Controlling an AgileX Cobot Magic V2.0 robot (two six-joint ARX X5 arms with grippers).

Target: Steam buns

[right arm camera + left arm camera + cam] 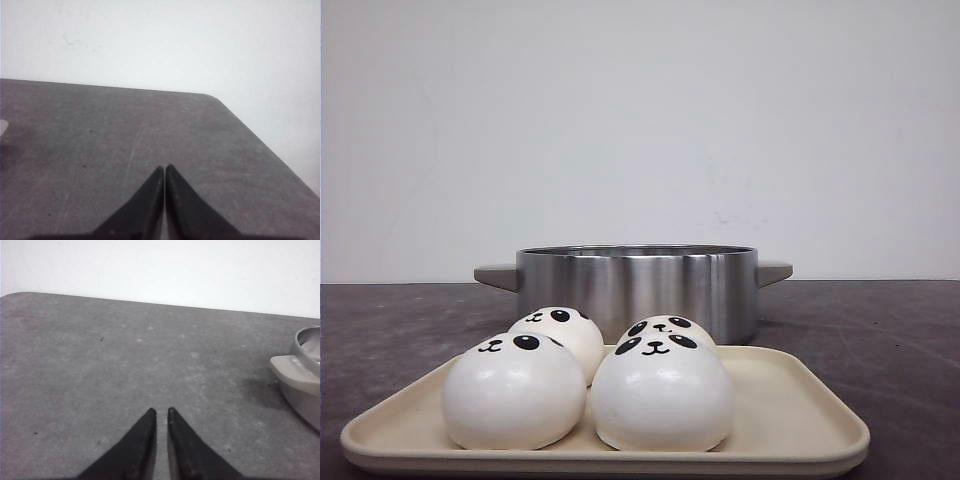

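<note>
Several white buns with black panda faces sit close together on a beige tray (800,420) at the front of the table: two in front (513,392) (661,395) and two behind (563,335) (665,328). Neither arm shows in the front view. My left gripper (161,411) hovers over bare grey table with its tips almost together, a thin gap between them and nothing held. My right gripper (165,167) is shut and empty over the table near a rounded corner. No bun appears in either wrist view.
A steel pot (635,285) with grey side handles stands just behind the tray, its inside hidden. The pot's handle (295,371) shows at the edge of the left wrist view. The table's far edge meets a white wall.
</note>
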